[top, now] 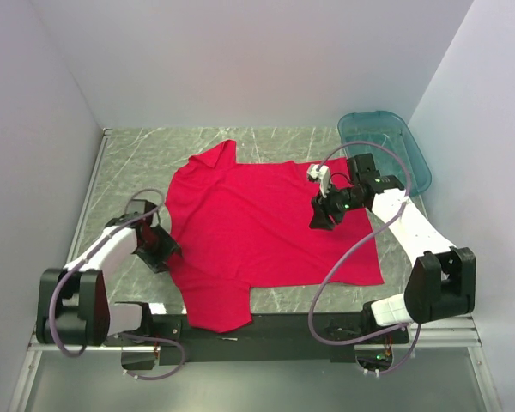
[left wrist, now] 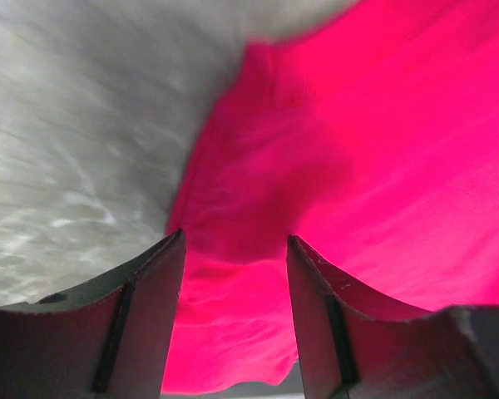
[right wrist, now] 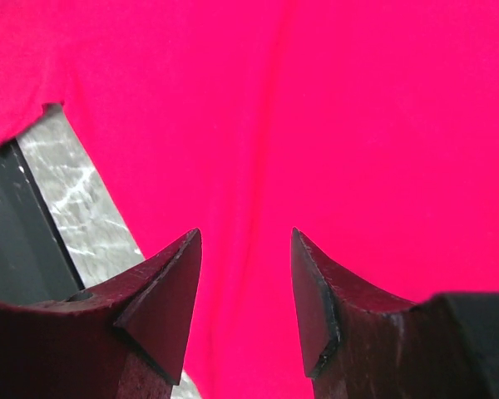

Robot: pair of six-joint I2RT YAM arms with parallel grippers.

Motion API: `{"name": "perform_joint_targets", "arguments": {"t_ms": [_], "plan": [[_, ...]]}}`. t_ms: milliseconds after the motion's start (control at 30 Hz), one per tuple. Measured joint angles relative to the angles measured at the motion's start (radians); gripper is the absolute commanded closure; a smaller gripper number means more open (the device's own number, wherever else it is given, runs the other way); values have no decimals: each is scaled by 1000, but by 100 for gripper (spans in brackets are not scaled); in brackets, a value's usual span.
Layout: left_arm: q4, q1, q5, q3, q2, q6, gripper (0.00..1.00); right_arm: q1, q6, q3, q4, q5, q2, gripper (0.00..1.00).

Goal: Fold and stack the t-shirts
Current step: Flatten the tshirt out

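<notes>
One red t-shirt point(top: 266, 232) lies spread nearly flat on the marbled table point(top: 137, 163), one sleeve toward the back and one toward the near edge. My left gripper point(top: 165, 251) is low at the shirt's left edge. Its wrist view shows the jaws apart point(left wrist: 235, 239), with rumpled red cloth point(left wrist: 358, 150) between and under the fingers. My right gripper point(top: 319, 220) hovers over the shirt's right half. It is open point(right wrist: 245, 233) with only flat red cloth point(right wrist: 316, 100) below and nothing held.
A teal translucent basin point(top: 412, 159) stands at the back right corner. White walls enclose the table on three sides. A black rail point(top: 283, 324) runs along the near edge, and the near sleeve hangs onto it.
</notes>
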Motion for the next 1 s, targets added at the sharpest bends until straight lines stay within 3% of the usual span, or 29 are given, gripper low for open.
{"name": "perform_joint_targets", "arguments": {"t_ms": [133, 200, 233, 267, 300, 467, 767, 933, 1000], "plan": [[-42, -111, -16, 45, 97, 0, 44, -2, 39, -12, 29, -15, 2, 46], [-50, -141, -31, 77, 138, -1, 54, -2, 48, -12, 37, -25, 1, 46], [-54, -149, -37, 89, 155, -2, 63, -2, 50, -12, 41, -29, 1, 46], [-59, -152, -42, 97, 169, -3, 84, -2, 51, -12, 43, -34, 1, 46], [-66, -152, -45, 102, 184, -6, 99, -2, 53, -13, 45, -37, 1, 46], [-89, -110, -23, 105, 198, -10, 100, -10, 53, -24, 45, -60, -5, 46], [-275, 187, -90, 93, 33, 7, 100, -33, 53, -25, 45, -89, -58, 46], [-368, 226, -94, 98, 24, 15, 98, -40, 59, -24, 46, -84, -59, 45], [-391, 240, -93, 106, 24, 25, 93, -42, 65, -23, 50, -71, -59, 45]]}}
